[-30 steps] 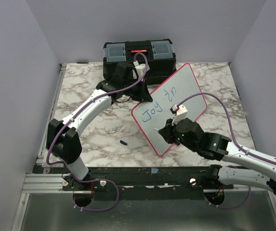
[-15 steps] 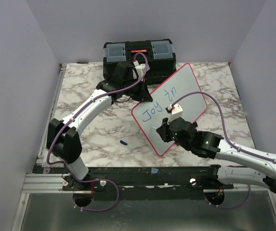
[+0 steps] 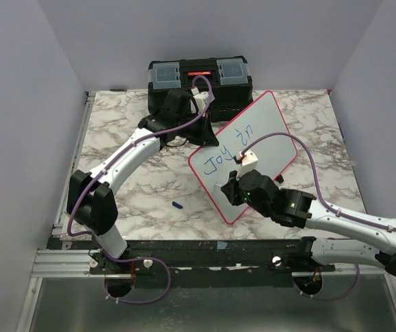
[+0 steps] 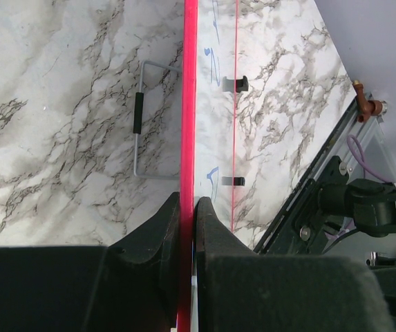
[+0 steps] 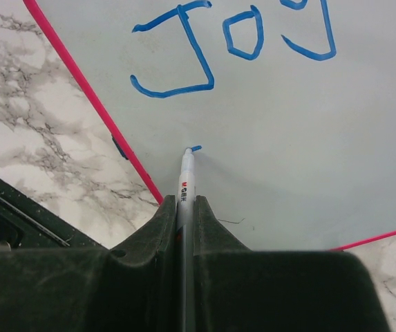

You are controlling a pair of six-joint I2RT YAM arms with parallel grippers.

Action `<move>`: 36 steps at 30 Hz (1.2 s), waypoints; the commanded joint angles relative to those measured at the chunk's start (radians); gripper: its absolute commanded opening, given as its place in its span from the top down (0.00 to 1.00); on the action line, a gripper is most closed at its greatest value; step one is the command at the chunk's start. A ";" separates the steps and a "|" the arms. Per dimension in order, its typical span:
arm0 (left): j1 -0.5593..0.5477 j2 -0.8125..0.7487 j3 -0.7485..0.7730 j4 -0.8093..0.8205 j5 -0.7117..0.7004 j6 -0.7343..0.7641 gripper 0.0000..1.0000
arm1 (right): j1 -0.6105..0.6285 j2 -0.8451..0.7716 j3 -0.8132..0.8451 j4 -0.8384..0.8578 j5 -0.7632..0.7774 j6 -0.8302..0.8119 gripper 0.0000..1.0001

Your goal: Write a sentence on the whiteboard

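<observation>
My right end effector (image 5: 184, 207) is clamped on a marker (image 5: 185, 181). The marker's tip is pressed to the whiteboard (image 5: 287, 138), right at a short blue dash (image 5: 195, 148) on the part of the board farthest from the toolbox (image 3: 199, 75). "Joy" (image 5: 204, 48) sits one line closer to the toolbox, followed by a second word I can't read. My left end effector (image 4: 187, 207) is pinched together on the board's red rim at the edge nearest the toolbox. It holds the board tilted on the desk (image 3: 135, 187), just in front of the toolbox. A small blue piece (image 3: 177, 205), maybe the cap, lies well in front of the toolbox.

I judge a second line is just starting. The next move calls for light, even pressure and a stroke parallel to "Joy", with the left grip firm so the board doesn't slide.
</observation>
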 commanded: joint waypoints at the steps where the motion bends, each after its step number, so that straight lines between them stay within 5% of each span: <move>1: -0.024 0.044 -0.030 -0.083 -0.041 0.093 1.00 | 0.017 0.008 -0.011 0.017 -0.034 0.027 0.99; 36: -0.026 0.017 -0.042 -0.074 -0.041 0.082 1.00 | 0.027 -0.010 -0.047 -0.122 0.065 0.146 0.99</move>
